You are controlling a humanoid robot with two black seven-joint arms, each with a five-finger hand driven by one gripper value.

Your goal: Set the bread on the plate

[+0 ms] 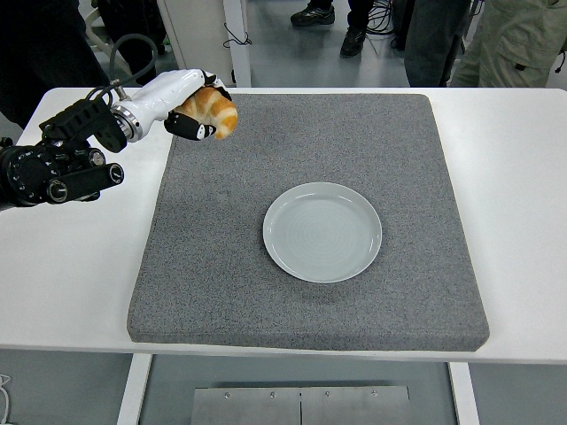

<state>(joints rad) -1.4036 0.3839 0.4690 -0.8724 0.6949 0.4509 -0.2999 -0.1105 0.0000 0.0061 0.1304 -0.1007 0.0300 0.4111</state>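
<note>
Bread gripped in curled fingers of left hand, over mat's far-left corner. Plate at mat's centre, still bare. Carrying over and setting down left.

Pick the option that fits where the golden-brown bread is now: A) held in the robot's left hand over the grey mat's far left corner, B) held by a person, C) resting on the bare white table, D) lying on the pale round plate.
A: the golden-brown bread sits gripped in the left hand, fingers curled around it, while the pale round plate holds nothing.
</note>
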